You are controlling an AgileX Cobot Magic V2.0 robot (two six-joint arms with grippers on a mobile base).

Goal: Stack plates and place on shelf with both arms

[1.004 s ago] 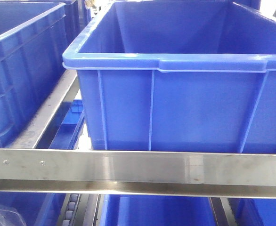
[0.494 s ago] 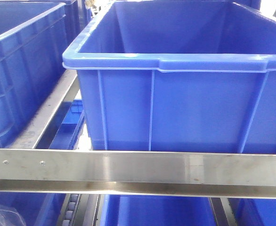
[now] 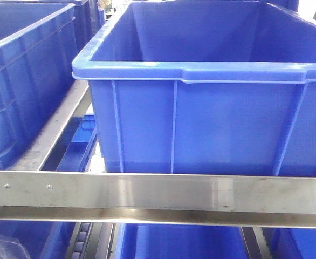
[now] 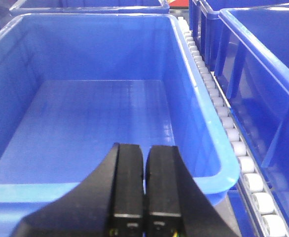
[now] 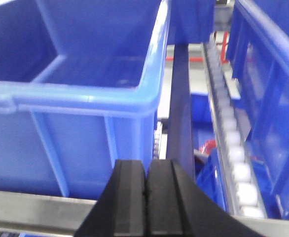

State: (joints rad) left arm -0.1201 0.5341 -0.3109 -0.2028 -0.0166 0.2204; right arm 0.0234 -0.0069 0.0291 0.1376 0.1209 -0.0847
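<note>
Nearest in the front view is the shelf's steel rail (image 3: 158,197), running across the whole width with small screws at its left end. Just behind the rail stands a big blue crate (image 3: 212,121), open at the top, and a second crate (image 3: 23,81) sits to the left of it, about as near. The left gripper (image 4: 144,190) hangs over a crate (image 4: 85,118), its black fingers pressed together on nothing. The right gripper (image 5: 147,197), likewise pressed together and holding nothing, hovers above the rail (image 5: 36,210), beside a roller track (image 5: 231,143). No plates show in any view.
</note>
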